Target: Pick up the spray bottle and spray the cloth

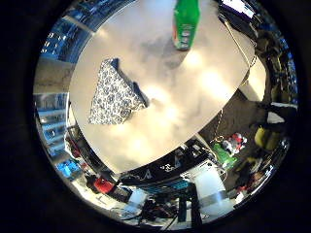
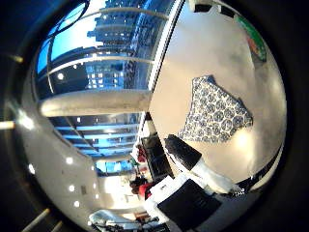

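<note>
Fingers: you've got a black and white part of the hand (image 2: 193, 169) poking into the thumb-side view, but you can't tell from it whether they're spread or curled. Nothing is visibly held. Palm looks down on the pale tabletop (image 1: 194, 97) from well above. Green spray bottle (image 1: 186, 23) stands upright on the tabletop, near its far edge, clear of the hand. Blue-and-white patterned cloth (image 1: 114, 95) lies crumpled on the same tabletop, well apart from the bottle, nearer the tabletop's other side. Bottle and cloth aren't touching.
</note>
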Motion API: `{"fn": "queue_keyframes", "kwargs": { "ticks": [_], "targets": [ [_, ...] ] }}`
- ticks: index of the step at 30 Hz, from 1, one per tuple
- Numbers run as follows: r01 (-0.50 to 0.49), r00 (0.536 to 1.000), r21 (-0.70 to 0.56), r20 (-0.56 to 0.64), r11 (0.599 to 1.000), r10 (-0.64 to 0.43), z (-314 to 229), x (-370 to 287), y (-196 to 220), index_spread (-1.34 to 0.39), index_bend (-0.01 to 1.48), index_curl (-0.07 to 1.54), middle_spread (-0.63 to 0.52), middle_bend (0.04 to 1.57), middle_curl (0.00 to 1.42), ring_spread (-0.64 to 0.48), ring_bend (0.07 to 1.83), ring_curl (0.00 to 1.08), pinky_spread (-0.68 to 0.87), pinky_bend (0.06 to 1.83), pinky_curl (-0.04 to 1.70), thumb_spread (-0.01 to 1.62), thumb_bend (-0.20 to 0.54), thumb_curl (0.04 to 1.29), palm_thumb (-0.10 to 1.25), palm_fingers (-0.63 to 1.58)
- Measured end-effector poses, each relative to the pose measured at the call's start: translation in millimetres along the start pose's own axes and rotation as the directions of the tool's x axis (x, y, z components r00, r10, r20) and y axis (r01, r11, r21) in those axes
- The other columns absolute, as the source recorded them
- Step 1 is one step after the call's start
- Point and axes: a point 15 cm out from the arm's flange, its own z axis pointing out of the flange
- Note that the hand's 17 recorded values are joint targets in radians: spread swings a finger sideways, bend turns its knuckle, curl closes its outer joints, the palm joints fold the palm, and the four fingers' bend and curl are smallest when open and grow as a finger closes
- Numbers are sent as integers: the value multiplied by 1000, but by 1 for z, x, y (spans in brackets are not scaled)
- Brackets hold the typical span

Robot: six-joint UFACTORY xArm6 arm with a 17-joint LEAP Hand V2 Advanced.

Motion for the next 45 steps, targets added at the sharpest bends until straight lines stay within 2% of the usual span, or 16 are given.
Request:
{"fn": "queue_keyframes", "kwargs": {
  "ticks": [11, 15, 17, 22, 24, 37, 45],
  "targets": [
    [-156, 988, 185, 23, 970, 154, -51, 56, -53, -92, 162, 293, 216, 189, 313, 204, 318, 281, 429, 465, 314, 1082, -19, 307, 689, 29],
    [-174, 985, 241, 26, 955, 173, -75, 72, -63, -86, 161, 294, 216, 191, 314, 204, 319, 281, 432, 465, 312, 1084, -18, 309, 700, 29],
    [-171, 985, 254, 27, 952, 170, -83, 75, -63, -84, 161, 294, 216, 194, 317, 204, 317, 280, 434, 464, 310, 1085, -20, 308, 703, 32],
    [-231, 973, 208, 23, 951, 231, -63, 107, -22, -83, 161, 296, 217, 193, 322, 204, 313, 277, 435, 461, 307, 1087, -20, 308, 708, 36],
    [-235, 972, 217, 21, 948, 236, -64, 115, -18, -83, 161, 296, 218, 192, 324, 207, 312, 277, 435, 460, 307, 1087, -20, 308, 709, 36],
    [-291, 956, 280, 51, 915, 289, -75, 138, -32, -69, 149, 265, 223, 197, 336, 209, 343, 287, 432, 493, 317, 1067, -26, 306, 654, -2],
    [-281, 959, 277, 60, 919, 276, -70, 138, -31, -69, 151, 262, 223, 195, 340, 209, 350, 290, 432, 492, 318, 1060, -23, 311, 646, -3]
  ]
}}
